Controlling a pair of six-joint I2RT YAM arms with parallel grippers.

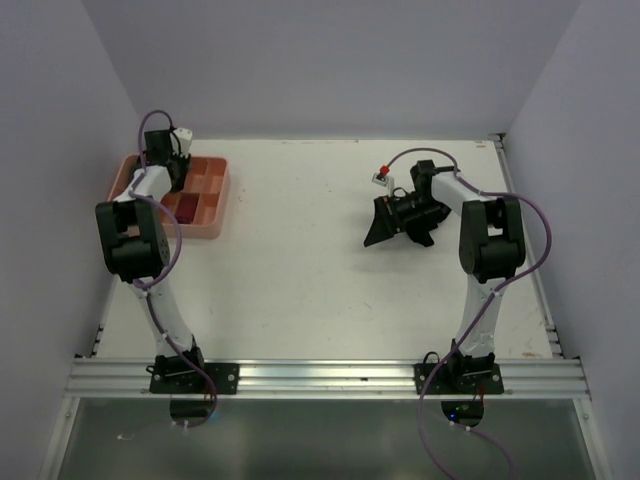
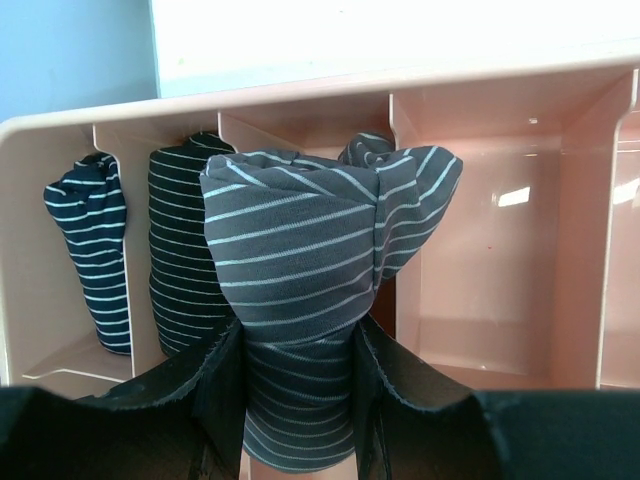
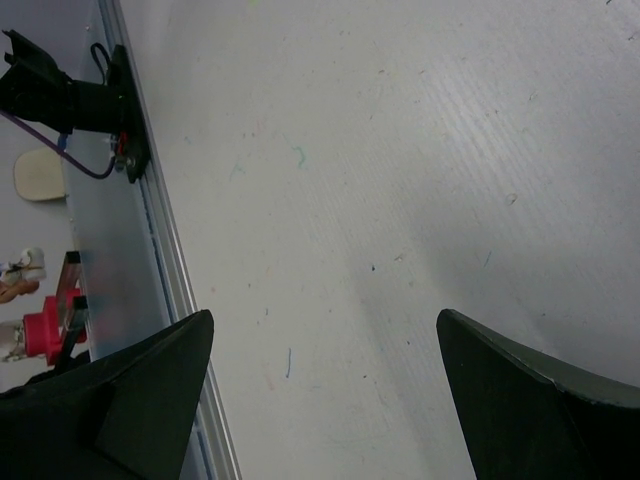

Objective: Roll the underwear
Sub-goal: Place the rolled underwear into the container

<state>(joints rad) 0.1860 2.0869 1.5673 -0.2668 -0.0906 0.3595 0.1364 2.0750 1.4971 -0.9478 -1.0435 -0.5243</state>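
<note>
My left gripper (image 2: 296, 375) is narrowed onto the grey striped underwear (image 2: 290, 240), a fat roll pinched between both fingers (image 2: 215, 385) and standing up toward 12 o'clock from them. It hangs at the salmon-pink tray (image 2: 300, 95); I cannot tell whether it touches the floor. At my 10 o'clock two darker striped rolls (image 2: 180, 250) stand upright, each in its own compartment. From above, that tray (image 1: 218, 200) lies at the table's 10 o'clock. My right gripper (image 3: 325, 330) is spread wide and holds nothing, over bare table (image 3: 400, 150) around 2 o'clock.
</note>
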